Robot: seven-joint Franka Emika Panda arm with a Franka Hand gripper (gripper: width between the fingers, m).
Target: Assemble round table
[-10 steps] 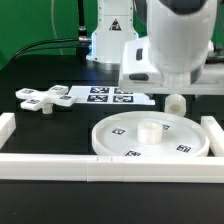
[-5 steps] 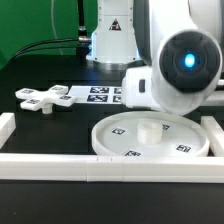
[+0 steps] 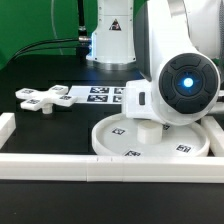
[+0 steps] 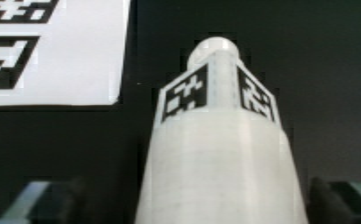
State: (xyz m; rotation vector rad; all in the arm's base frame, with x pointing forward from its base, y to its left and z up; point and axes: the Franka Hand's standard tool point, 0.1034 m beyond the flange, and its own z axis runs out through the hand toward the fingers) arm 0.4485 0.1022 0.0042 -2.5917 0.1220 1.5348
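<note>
The arm (image 3: 180, 85) fills the upper right of the exterior view, bent low over the black table (image 3: 40, 125) and hiding its own claw there. White border rails (image 3: 60, 164) fence the near edge and both sides. The big rimmed round disc (image 3: 150, 150) lies flat just inside the near rail, only its far edge behind the arm. Further back lies the marker board (image 3: 105, 95), and on the exterior view's left of it the cross-shaped piece (image 3: 45, 98), well apart from the disc. The post (image 4: 212, 130) shows only in the wrist view, tagged on its sides, on bare table near the marker board but apart from it; whether it stands or lies I cannot tell. The claw (image 4: 195, 198) is spread, one dim fingertip (image 4: 44, 203) either side of the post with dark gaps between, so nothing is pinched. I'd judge the step to be taking hold of the post: keep it centred so both fingers meet it together and it isn't shoved or twisted. Room right around the post looks open; the disc's rim and the rail on the exterior view's right are the edges to lift clear of
</note>
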